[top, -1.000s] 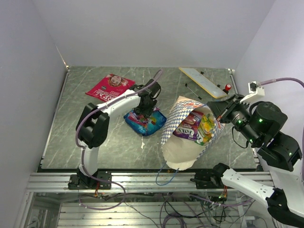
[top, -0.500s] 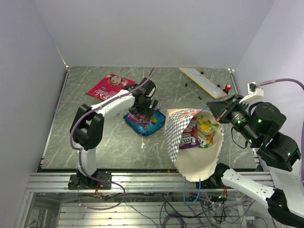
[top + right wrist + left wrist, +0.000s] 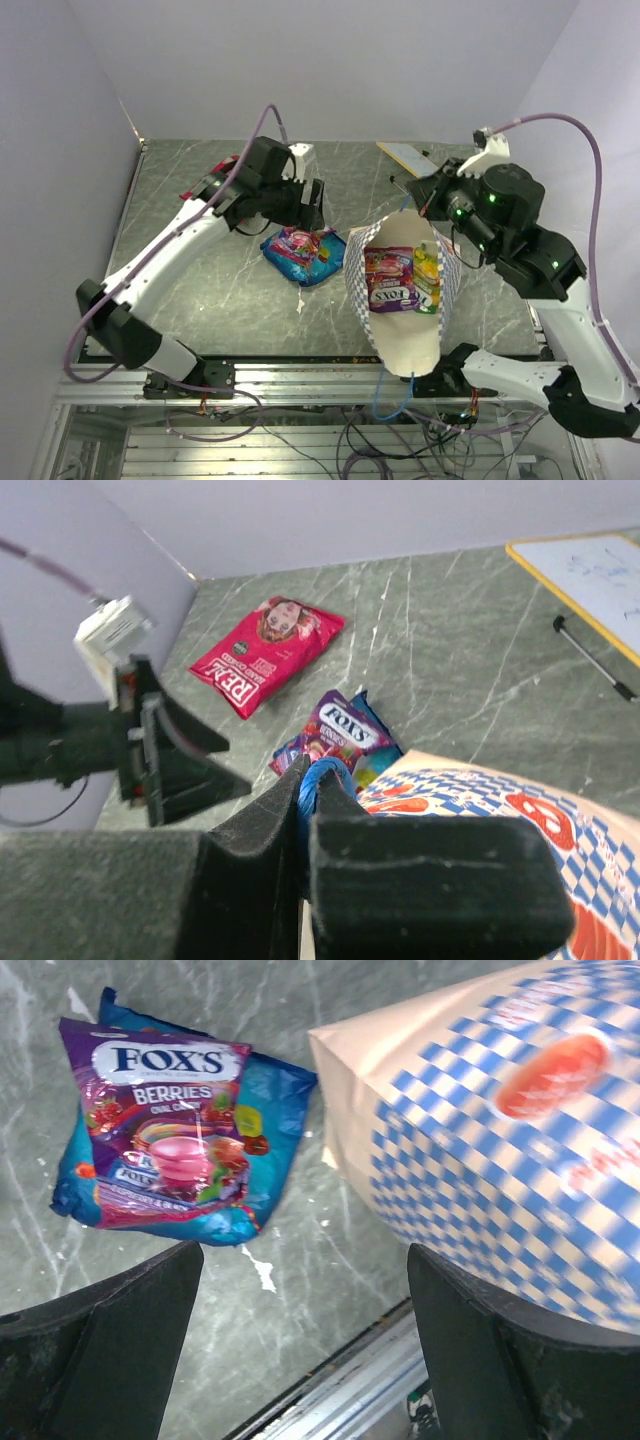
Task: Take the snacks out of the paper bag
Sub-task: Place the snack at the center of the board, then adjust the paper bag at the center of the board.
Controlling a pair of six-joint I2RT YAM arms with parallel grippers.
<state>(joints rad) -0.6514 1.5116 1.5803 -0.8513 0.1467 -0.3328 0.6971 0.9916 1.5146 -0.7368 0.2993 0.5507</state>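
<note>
The left gripper (image 3: pixel 302 1255) gapes wide, empty, above the purple packet (image 3: pixel 165 1130). The right gripper (image 3: pixel 308 792) clamps the blue handle (image 3: pixel 322 777) of the paper bag (image 3: pixel 405 340).

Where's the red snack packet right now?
In the right wrist view, the red packet lies flat on the table, far left, beyond the purple candy packet and apart from the paper bag.

The green marbled tabletop (image 3: pixel 200 290) before me carries a red-pink packet (image 3: pixel 268 650) at the far left, a blue packet (image 3: pixel 270 1110) mid-table, and a yellow-edged white board (image 3: pixel 590 575) with a pen (image 3: pixel 590 670) at the far right.
</note>
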